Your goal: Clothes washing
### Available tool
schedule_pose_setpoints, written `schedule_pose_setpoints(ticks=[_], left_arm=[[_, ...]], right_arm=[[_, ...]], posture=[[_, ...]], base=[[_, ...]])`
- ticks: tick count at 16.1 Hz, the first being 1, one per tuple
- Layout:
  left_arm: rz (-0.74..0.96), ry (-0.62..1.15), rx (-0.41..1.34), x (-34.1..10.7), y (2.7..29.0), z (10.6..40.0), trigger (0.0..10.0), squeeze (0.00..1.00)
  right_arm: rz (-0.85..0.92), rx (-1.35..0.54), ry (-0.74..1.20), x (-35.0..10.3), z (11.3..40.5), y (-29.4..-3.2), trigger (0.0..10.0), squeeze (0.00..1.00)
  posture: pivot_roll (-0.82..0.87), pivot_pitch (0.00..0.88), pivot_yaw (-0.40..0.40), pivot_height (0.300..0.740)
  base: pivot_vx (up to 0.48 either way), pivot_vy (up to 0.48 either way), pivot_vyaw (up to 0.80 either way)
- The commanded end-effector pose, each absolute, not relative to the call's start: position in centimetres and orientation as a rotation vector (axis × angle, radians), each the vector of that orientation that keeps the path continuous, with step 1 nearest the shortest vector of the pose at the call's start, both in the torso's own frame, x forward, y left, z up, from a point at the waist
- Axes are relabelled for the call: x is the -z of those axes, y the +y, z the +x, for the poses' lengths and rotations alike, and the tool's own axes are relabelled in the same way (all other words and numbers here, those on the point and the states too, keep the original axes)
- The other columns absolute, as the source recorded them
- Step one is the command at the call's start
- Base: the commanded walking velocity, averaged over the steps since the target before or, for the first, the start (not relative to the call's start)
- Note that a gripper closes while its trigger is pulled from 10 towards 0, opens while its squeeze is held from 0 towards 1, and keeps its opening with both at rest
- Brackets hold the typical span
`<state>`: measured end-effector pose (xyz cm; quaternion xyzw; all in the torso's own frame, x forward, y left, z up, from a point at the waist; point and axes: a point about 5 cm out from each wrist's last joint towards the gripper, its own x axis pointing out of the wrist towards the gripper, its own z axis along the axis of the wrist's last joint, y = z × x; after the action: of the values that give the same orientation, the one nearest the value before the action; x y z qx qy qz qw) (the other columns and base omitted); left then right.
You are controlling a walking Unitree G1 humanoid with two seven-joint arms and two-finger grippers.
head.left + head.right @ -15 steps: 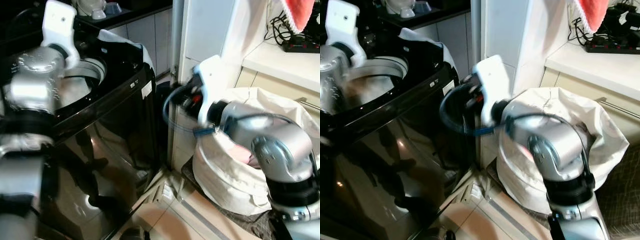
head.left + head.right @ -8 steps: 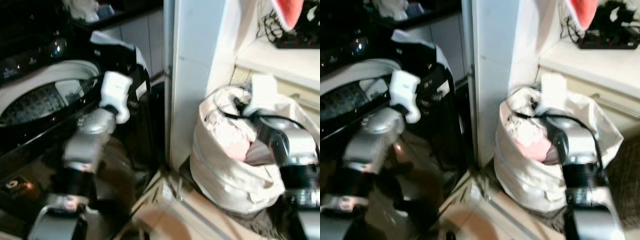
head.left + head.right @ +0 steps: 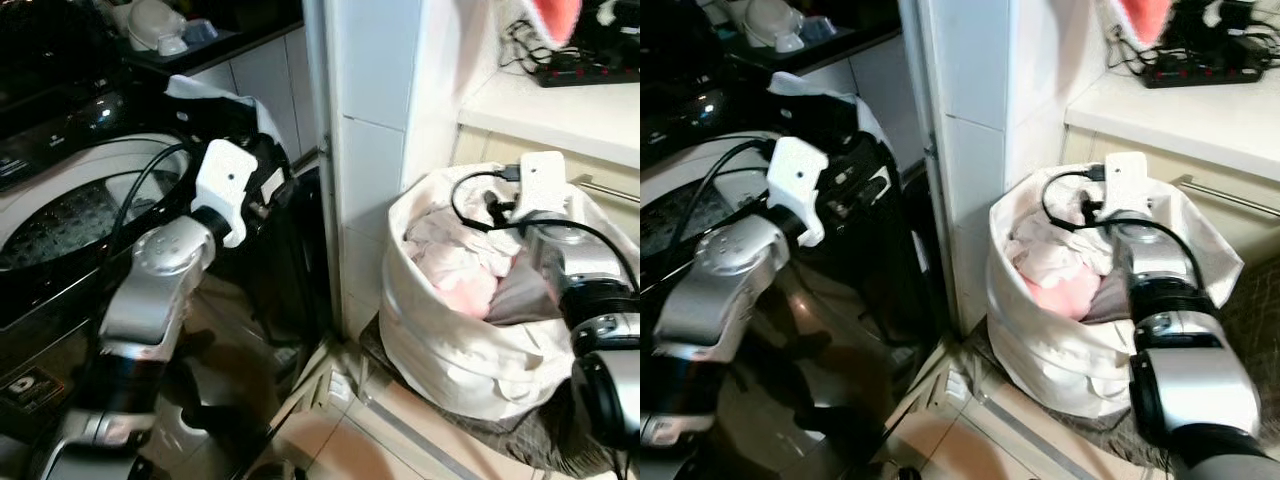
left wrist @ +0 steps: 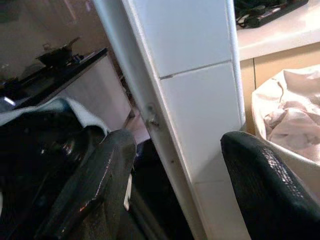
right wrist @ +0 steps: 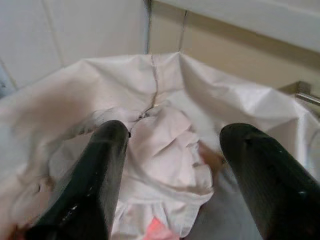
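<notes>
Right end effector (image 5: 172, 165) open above laundry bag (image 3: 450, 350) clothes (image 5: 165, 150).

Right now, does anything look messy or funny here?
A little. A white cloth is draped over the back corner of the washer rather than inside the drum. A pink-and-white cloth dangles over the counter. The clothes sit tidily in the white bag, nothing spilled.
</notes>
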<state>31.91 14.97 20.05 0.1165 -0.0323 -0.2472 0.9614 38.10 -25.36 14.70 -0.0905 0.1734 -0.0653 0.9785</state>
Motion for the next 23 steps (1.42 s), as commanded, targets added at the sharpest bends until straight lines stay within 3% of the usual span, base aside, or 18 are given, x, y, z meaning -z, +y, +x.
schedule_pose_setpoints(ticks=[1,5,8,12,15,16,20,23], left_arm=[[0.208,-0.074,0.535,-21.4,15.5,30.2,10.0,0.00],[0.226,-0.026,0.562,-22.1,17.0,26.2,10.0,0.00],[0.297,0.054,0.558,-22.8,18.4,22.7,10.0,0.00],[0.305,0.091,0.541,-22.9,19.1,21.9,10.0,0.00],[0.291,0.110,0.533,-22.5,18.7,22.0,10.0,0.00],[0.265,0.131,0.525,-21.8,18.4,22.1,10.0,0.00],[0.189,0.208,0.449,-18.3,17.9,24.4,10.0,0.00],[0.110,0.201,0.370,-16.9,16.6,27.0,10.0,0.00]], right_arm=[[-0.228,0.092,0.334,-15.1,38.4,-25.4,10.0,1.00],[-0.206,0.105,0.333,-15.0,38.6,-25.2,10.0,1.00],[-0.162,0.159,0.432,-12.2,37.6,-24.9,10.0,1.00],[-0.118,0.131,0.599,-8.9,36.2,-23.6,10.0,1.00],[-0.142,0.177,0.618,-8.5,35.9,-23.8,10.0,1.00],[-0.221,0.187,0.521,-10.2,36.8,-24.2,10.0,0.00],[-0.196,0.207,0.164,-15.7,38.9,-24.1,10.0,0.00],[-0.155,0.153,-0.026,-18.0,37.1,-23.4,10.0,0.00]], posture=[[0.17,0.020,0.153,0.740],[0.25,0.069,0.152,0.740],[0.35,0.084,0.145,0.740],[0.35,0.068,0.135,0.740],[0.33,0.045,0.127,0.740],[0.30,0.020,0.112,0.740],[0.15,0.000,0.088,0.740],[0.06,0.000,0.085,0.740]], base=[[0.000,0.000,0.00],[0.000,0.000,0.00],[0.000,0.000,0.00],[0.000,0.000,0.00],[0.000,0.000,0.00],[0.000,0.000,0.00],[0.000,0.000,0.00],[0.000,0.000,0.00]])
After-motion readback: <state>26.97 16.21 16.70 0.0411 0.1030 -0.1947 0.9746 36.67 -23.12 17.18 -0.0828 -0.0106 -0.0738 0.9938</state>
